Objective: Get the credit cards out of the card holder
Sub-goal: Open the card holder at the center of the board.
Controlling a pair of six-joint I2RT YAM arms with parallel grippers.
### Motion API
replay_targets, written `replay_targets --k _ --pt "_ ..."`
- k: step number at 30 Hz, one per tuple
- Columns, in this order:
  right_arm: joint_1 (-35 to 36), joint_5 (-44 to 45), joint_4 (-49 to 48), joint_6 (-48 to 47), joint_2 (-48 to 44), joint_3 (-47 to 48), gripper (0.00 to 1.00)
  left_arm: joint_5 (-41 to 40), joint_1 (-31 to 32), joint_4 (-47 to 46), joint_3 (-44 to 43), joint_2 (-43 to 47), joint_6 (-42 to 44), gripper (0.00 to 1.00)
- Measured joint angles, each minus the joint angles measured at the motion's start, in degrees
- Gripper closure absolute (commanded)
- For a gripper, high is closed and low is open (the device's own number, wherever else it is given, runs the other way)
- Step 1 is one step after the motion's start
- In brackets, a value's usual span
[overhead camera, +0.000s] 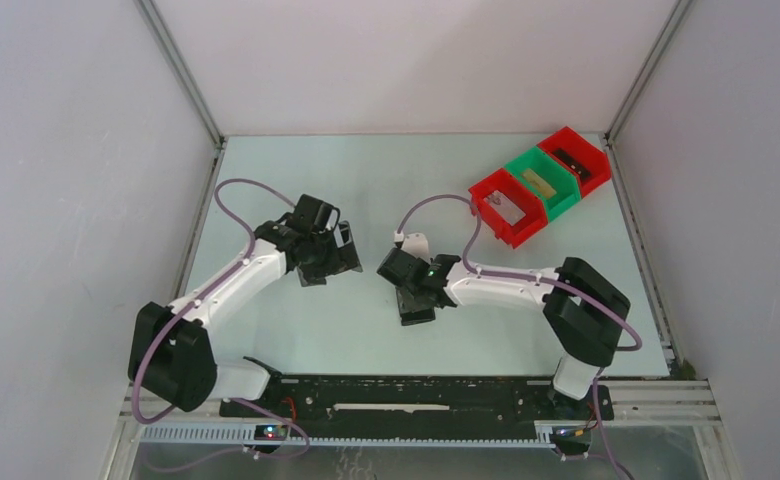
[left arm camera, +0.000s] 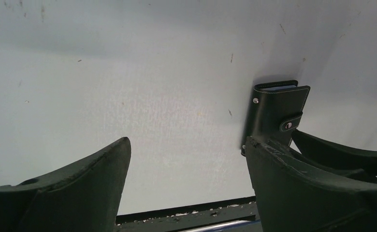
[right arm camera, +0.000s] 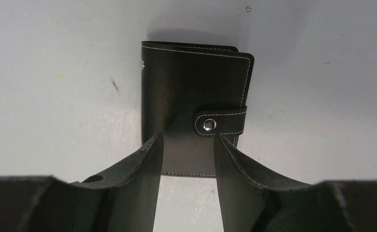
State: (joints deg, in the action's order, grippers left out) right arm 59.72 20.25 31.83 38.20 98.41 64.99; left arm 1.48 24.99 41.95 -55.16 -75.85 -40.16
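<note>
The card holder [right arm camera: 196, 96] is a black bifold wallet lying flat and closed on the table, its strap tab snapped. It also shows in the top view [overhead camera: 418, 310] and the left wrist view [left arm camera: 273, 113]. My right gripper [right arm camera: 187, 137] is open part way, with its fingertips over the wallet's near end; in the top view it [overhead camera: 412, 293] is right above the wallet. My left gripper [left arm camera: 187, 142] is open wide and empty, to the left of the wallet [overhead camera: 338, 250]. No credit cards show outside the wallet. A thin grey-blue edge shows at the wallet's far end.
Three bins stand in a row at the back right: red [overhead camera: 507, 208], green [overhead camera: 543, 182] and red [overhead camera: 576, 160], each with something small in it. The black base rail [overhead camera: 416, 395] runs along the near edge. Grey walls enclose the table.
</note>
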Motion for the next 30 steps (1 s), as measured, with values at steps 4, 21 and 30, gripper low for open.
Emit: replay_targets --k 4,21,30 --pt "0.0 1.1 0.3 0.1 2.8 0.2 0.53 0.2 0.0 -0.8 0.0 -0.7 -0.3 0.07" --pt "0.4 8.0 -0.8 0.0 5.2 1.0 0.55 2.7 0.0 -3.8 2.8 -2.4 -1.0 0.07" --pt "-0.8 10.6 -0.6 -0.9 3.7 1.0 0.54 3.7 0.1 -4.2 2.8 -4.3 -0.9 0.08"
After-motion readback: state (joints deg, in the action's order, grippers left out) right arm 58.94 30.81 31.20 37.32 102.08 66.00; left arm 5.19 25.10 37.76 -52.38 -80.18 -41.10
